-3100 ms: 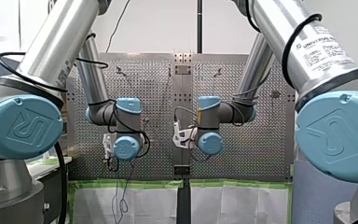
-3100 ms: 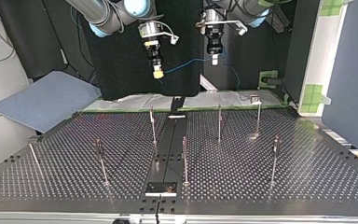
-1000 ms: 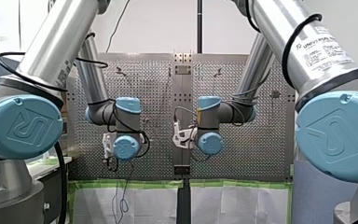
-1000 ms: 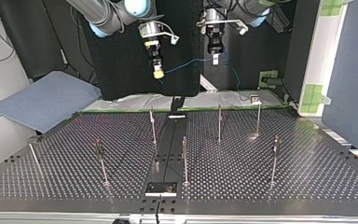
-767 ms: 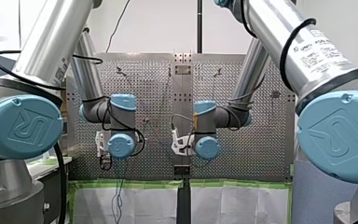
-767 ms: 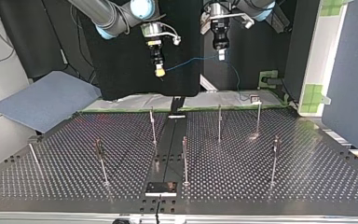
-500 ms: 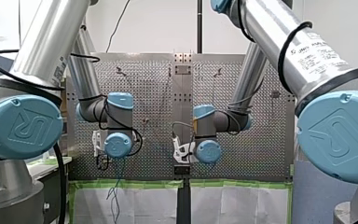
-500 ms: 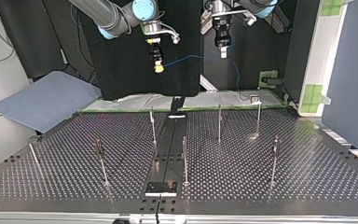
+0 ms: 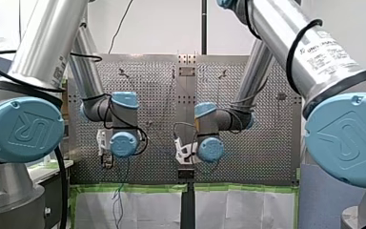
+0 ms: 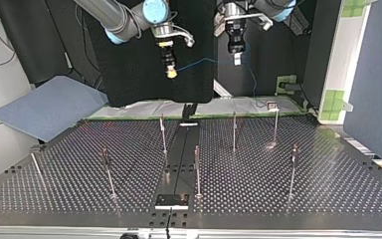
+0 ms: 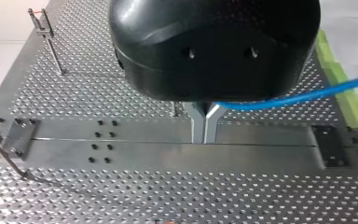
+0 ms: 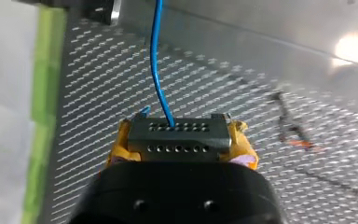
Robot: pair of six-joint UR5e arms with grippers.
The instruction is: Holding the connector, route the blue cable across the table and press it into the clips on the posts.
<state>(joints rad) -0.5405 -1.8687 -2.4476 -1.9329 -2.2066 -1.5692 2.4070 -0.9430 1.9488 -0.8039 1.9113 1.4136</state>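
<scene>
Now | right fingers [image 12: 241, 141] pinch connector [image 12: 177, 137]; left fingers [image 11: 198, 125] pinch blue cable [image 11: 298, 97] (both well above posts [image 10: 197, 169])

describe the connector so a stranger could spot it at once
In the top view, my right arm hangs at the left above the perforated table. The right gripper's yellow pads clamp the connector: a small grey block with two rows of holes, the only thing the blue cable runs out of.

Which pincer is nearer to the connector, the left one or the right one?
Right. My right pincer clamps the connector; my left pincer grips the blue cable further along, apart from it.
</scene>
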